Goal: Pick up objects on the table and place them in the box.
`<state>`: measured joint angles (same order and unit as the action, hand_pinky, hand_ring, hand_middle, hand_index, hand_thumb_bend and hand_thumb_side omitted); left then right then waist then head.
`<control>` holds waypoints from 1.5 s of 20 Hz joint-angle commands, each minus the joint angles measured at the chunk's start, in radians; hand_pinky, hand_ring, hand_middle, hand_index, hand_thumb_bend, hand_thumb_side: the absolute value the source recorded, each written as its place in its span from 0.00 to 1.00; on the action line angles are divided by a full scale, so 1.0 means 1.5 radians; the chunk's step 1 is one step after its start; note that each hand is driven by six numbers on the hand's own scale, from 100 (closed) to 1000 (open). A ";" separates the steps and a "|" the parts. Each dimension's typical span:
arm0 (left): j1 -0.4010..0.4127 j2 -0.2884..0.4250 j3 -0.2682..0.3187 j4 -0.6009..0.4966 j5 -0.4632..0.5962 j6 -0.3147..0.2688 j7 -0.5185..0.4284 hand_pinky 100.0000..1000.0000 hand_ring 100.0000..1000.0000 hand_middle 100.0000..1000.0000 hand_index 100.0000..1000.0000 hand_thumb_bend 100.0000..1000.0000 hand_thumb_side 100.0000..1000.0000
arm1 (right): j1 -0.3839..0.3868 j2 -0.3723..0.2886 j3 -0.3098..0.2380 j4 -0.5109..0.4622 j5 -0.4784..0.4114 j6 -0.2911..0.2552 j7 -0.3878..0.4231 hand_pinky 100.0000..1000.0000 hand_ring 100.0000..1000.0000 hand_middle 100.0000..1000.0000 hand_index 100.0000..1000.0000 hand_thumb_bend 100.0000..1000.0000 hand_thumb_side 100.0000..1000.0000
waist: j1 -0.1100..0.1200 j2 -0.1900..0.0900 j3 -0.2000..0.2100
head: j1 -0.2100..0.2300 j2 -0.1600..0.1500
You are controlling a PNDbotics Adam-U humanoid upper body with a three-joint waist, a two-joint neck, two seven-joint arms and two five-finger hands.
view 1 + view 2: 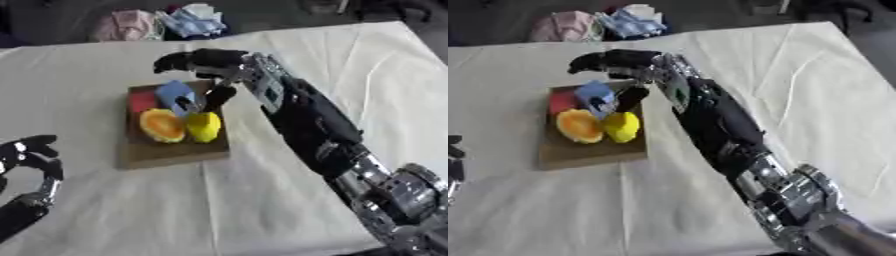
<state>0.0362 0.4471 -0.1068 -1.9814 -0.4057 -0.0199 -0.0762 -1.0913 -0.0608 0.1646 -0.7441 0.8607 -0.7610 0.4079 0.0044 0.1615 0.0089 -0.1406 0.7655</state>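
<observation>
A shallow brown box (166, 152) lies on the white tablecloth left of centre. Inside it are a red object (142, 100), a blue block (173, 94), an orange round piece (162, 125) and a yellow lemon-like piece (204, 126). My right hand (229, 64) hovers over the box's far edge. Its fingers (597, 61) stretch left above the blue block, and its thumb (219, 96) tip hangs over the block. The hand looks open, with nothing clasped. My left hand (31, 154) hovers at the lower left with relaxed fingers, holding nothing.
Pink (127, 25) and light blue (194, 21) bundles of cloth lie beyond the table's far edge. My right arm (315, 125) crosses the table diagonally from the lower right. White cloth (114, 210) covers the table on all sides of the box.
</observation>
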 commanded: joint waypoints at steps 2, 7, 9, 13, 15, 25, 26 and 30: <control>-0.005 0.007 0.005 -0.012 0.003 -0.001 0.000 0.64 0.51 0.56 0.82 0.00 0.51 | -0.015 -0.027 -0.015 -0.033 -0.050 -0.097 0.091 0.97 0.94 0.97 1.00 0.00 0.20 | 0.005 -0.006 -0.001 | 0.001 0.003; -0.004 0.008 0.006 -0.012 0.003 0.000 0.002 0.64 0.51 0.56 0.82 0.00 0.51 | -0.006 -0.065 -0.027 -0.079 -0.153 -0.074 0.105 0.96 0.93 0.96 0.99 0.00 0.11 | 0.003 -0.007 -0.004 | 0.004 0.003; -0.003 0.008 0.007 -0.012 0.002 0.001 0.003 0.64 0.51 0.56 0.82 0.00 0.51 | 0.006 -0.085 -0.033 -0.105 -0.204 -0.054 0.117 0.95 0.92 0.94 0.98 0.00 0.11 | 0.002 -0.007 -0.005 | 0.006 0.003; -0.002 0.008 0.009 -0.012 0.002 0.001 0.005 0.64 0.51 0.56 0.82 0.00 0.51 | 0.038 -0.125 -0.046 -0.162 -0.306 -0.007 0.141 0.95 0.89 0.92 0.96 0.00 0.13 | 0.000 -0.006 -0.008 | 0.010 0.003; -0.001 0.008 0.010 -0.012 0.001 0.002 0.007 0.64 0.51 0.56 0.82 0.00 0.51 | 0.061 -0.142 -0.054 -0.194 -0.352 0.017 0.149 0.94 0.88 0.91 0.96 0.00 0.15 | -0.001 -0.006 -0.010 | 0.012 0.003; 0.002 -0.001 0.017 -0.012 0.001 0.009 0.023 0.63 0.51 0.56 0.82 0.00 0.53 | 0.215 -0.182 -0.115 -0.364 -0.515 0.164 0.158 0.91 0.80 0.85 0.92 0.00 0.27 | -0.004 -0.006 -0.017 | 0.019 0.003; 0.003 -0.003 0.018 -0.012 0.001 0.009 0.026 0.63 0.50 0.56 0.82 0.00 0.53 | 0.230 -0.183 -0.122 -0.379 -0.528 0.177 0.158 0.91 0.79 0.84 0.91 0.00 0.29 | -0.005 -0.006 -0.018 | 0.020 0.003; 0.004 -0.012 0.023 -0.012 0.003 0.013 0.037 0.63 0.50 0.55 0.81 0.00 0.53 | 0.290 -0.176 -0.149 -0.437 -0.574 0.220 0.153 0.90 0.76 0.81 0.89 0.00 0.35 | -0.007 -0.007 -0.019 | 0.022 0.003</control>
<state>0.0448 0.4229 -0.0863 -1.9814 -0.4057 -0.0006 -0.0286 -0.6431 -0.3066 -0.0399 -1.3543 0.0267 -0.4482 0.6384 0.0039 0.1615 -0.0183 -0.1104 0.7655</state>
